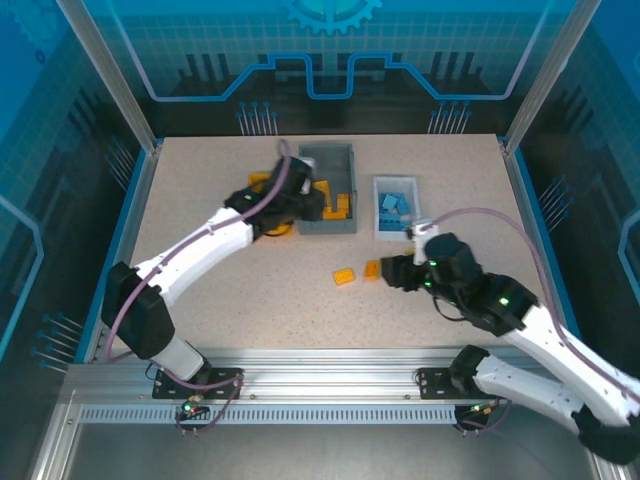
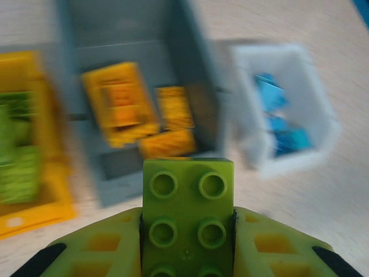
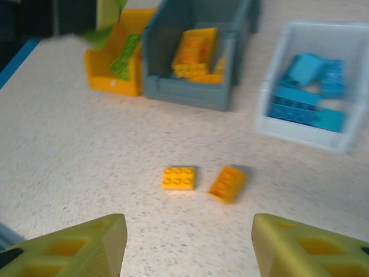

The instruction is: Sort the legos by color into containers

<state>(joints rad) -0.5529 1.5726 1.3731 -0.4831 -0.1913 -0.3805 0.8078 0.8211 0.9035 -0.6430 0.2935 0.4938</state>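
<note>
Nearly done: your left gripper (image 2: 187, 254) clamps a lime green brick (image 2: 187, 202) near the yellow bin (image 2: 40, 216) at frame left; your right gripper (image 3: 190, 242) gapes wide over the last two orange bricks (image 3: 179, 178), frame centre.

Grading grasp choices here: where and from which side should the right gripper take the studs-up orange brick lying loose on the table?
Probably from straight above, the open right gripper closing on the studs-up orange brick across its two long flat side walls. It lies flat, and the tilted orange brick sits close beside one short end, leaving little finger room there.
</note>
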